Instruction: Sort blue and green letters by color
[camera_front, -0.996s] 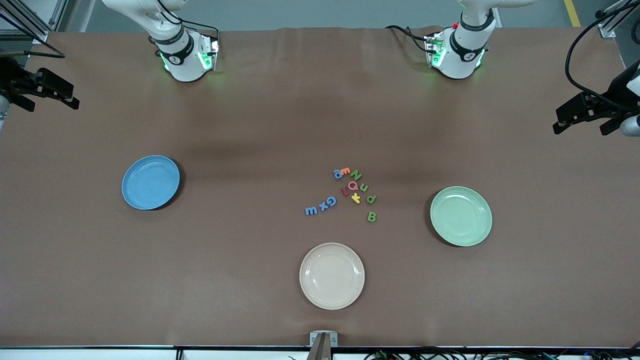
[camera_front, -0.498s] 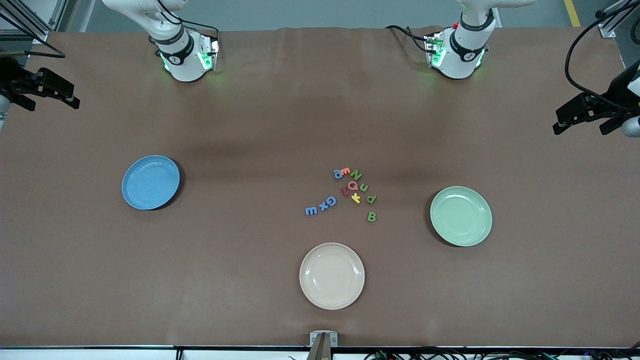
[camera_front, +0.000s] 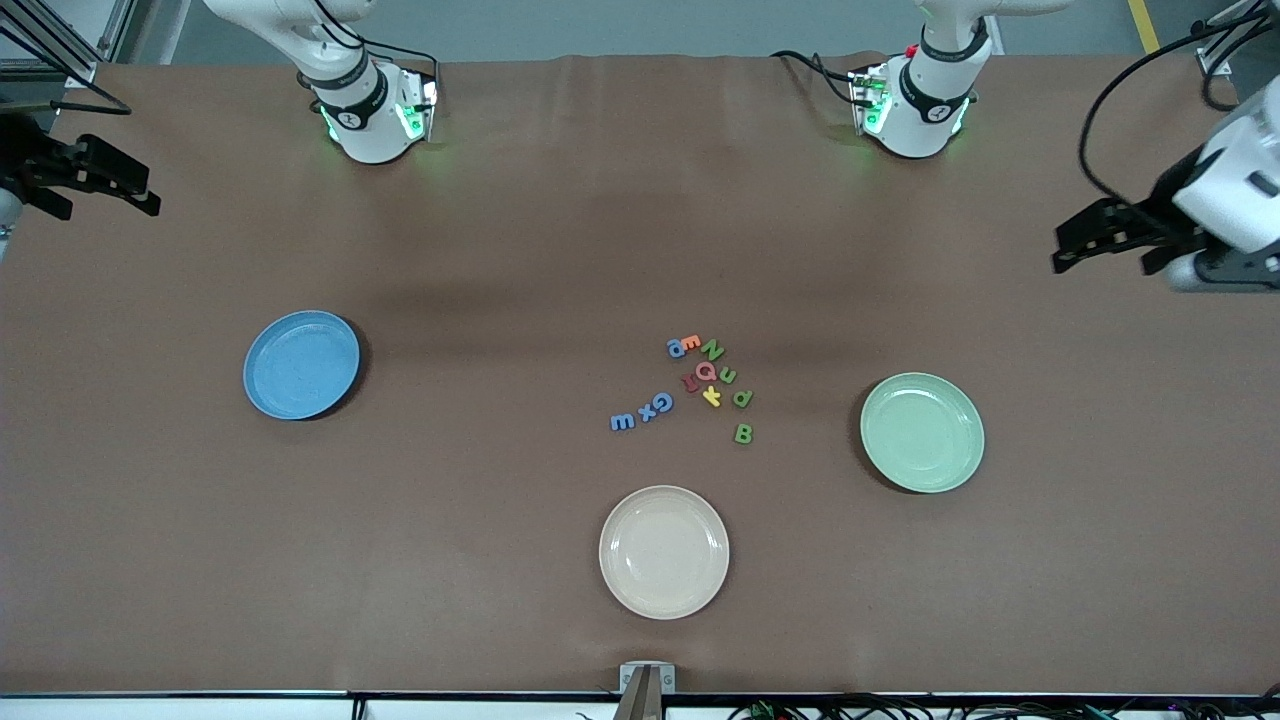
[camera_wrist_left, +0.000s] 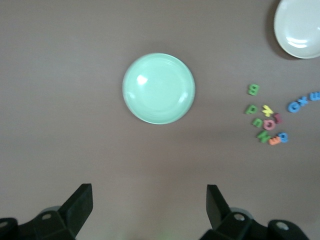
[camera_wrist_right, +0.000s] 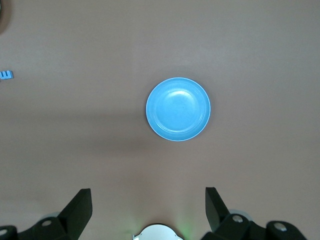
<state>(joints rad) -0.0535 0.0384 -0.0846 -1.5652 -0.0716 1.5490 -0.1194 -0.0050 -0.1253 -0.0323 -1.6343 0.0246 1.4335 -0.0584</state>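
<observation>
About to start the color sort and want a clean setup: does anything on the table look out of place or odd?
Nothing is spilled or damaged. The one oddity: orange, pink, red and yellow letters sit mixed among the blue and green letters. All three plates are empty.

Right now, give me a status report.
Left gripper and right gripper open, empty, at table ends. Blue and green letters unsorted, mixed with other colors. Plates bare.

Both arms run out of the front view past the upper edge. The right claw (camera_front: 150, 200) is cut by the view's side. Red letter (camera_front: 691, 381) lies partly under the pink one (camera_front: 706, 371). In the right wrist view only one blue letter (camera_wrist_right: 6, 75) shows, cropped at the border. The cream plate (camera_wrist_left: 300, 27) is cropped in the left wrist view.
</observation>
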